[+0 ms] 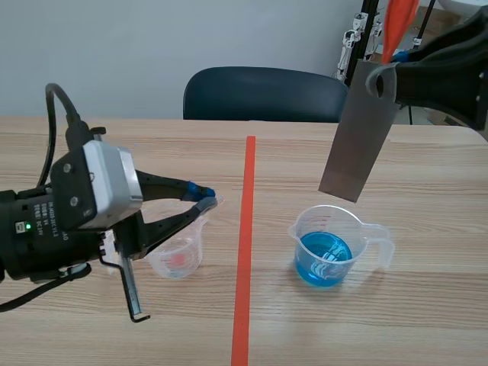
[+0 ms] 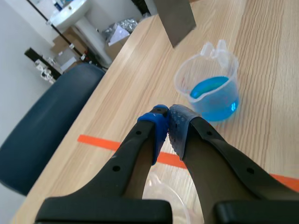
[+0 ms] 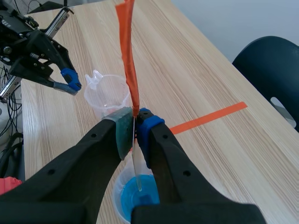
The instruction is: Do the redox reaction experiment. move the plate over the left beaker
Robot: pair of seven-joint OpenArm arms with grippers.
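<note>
Right gripper (image 3: 135, 116) pinches the flat grey metal plate (image 1: 360, 133) by its top; I see it hanging over the clear plastic beaker of blue liquid (image 1: 324, 248), right of the orange-red tape line (image 1: 245, 252). Left gripper (image 2: 168, 122), fingers pressed together, hovers at the small clear plastic beaker (image 1: 177, 259) on the left.

Left beaker (image 1: 177, 263) rim: left gripper (image 1: 207, 198) close beside it.
Over blue beaker (image 1: 326, 248): plate (image 1: 358, 133) hangs.
Between beakers: open gap.
</note>
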